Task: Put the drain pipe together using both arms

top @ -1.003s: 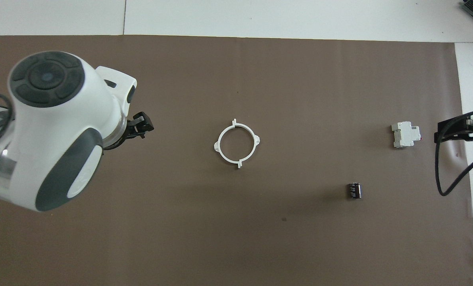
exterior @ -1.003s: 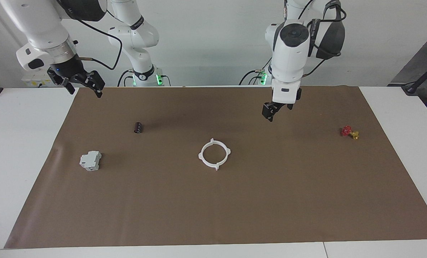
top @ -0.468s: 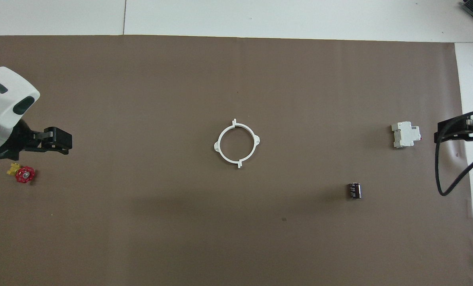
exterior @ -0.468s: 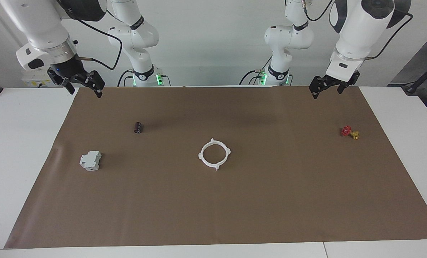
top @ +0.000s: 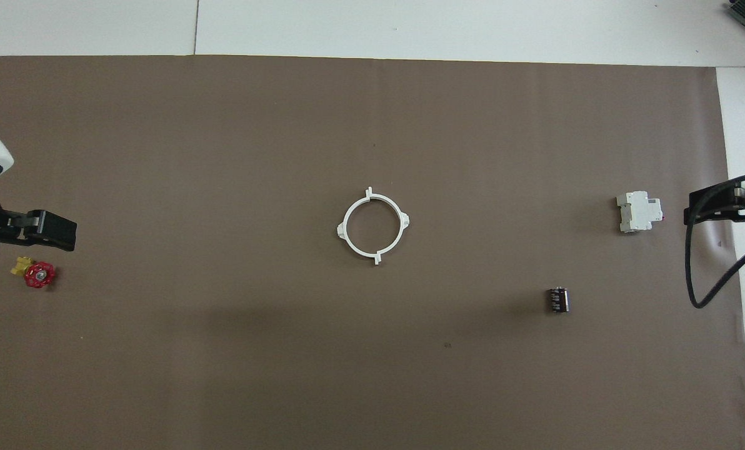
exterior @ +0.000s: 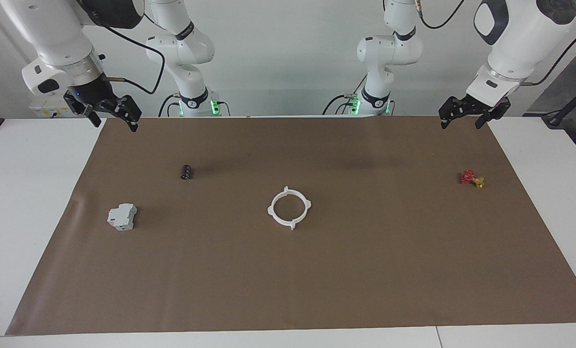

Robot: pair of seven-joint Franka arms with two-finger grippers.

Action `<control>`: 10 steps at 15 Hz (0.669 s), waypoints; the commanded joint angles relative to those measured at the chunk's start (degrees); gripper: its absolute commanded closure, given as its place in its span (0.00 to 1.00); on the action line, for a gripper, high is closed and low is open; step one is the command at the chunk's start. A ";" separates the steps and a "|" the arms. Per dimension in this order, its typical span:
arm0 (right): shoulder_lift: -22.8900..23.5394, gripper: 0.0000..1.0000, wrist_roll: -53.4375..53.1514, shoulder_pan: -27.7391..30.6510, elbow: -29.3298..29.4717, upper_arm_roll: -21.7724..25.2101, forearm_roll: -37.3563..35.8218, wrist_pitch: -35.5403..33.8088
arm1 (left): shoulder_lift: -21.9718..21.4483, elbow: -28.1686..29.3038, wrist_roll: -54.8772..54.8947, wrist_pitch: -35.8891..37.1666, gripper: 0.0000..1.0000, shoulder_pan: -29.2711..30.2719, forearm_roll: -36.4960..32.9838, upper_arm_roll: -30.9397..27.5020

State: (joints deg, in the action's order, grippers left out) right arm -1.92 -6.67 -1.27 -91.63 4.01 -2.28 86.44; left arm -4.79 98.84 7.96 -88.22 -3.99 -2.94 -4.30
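The drain pipe lies as one closed white ring [exterior: 286,192] with small tabs, flat on the brown mat [exterior: 365,270] at mid-table; it also shows in the overhead view [top: 345,226]. No gripper touches it. My left gripper [exterior: 461,122] is open and empty, up in the air over the mat's corner at the left arm's end; in the overhead view [top: 60,231] it hangs by the valve piece. My right gripper [exterior: 115,122] is open and empty, raised over the mat's corner at the right arm's end, and it waits there [top: 691,215].
A small red-and-gold valve piece [exterior: 471,178] lies toward the left arm's end [top: 37,274]. A grey-white boxy block [exterior: 122,216] and a small black cylinder [exterior: 186,171] lie toward the right arm's end [top: 639,212] [top: 558,299].
My left arm has swung up and away from the mat beside the ring, out to the left arm's end of the table. The ring and my right arm have not moved.
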 commanded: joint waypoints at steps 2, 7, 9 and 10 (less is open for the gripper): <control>-0.72 0.00 -1.33 0.12 -0.92 -0.23 1.14 0.05 | -1.45 2.06 1.18 -3.00 0.00 0.74 1.00 0.52; -0.72 0.00 -1.51 0.04 -0.92 -0.32 1.14 0.66 | -4.34 8.55 0.74 -9.68 0.00 0.74 1.00 0.52; -0.72 0.00 -1.33 0.12 -0.92 -0.32 1.14 1.10 | -4.35 8.48 0.57 -9.78 0.00 0.74 1.00 0.52; -0.72 0.00 -1.42 0.04 -0.92 -0.32 1.14 0.93 | -4.26 8.30 0.57 -9.78 0.00 0.66 1.00 0.69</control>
State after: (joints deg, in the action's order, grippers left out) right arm -1.92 -6.72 -1.31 -91.63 3.96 -2.28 86.60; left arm -6.72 104.82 8.25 -96.33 -3.82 -2.85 -4.05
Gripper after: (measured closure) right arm 0.000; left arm 0.000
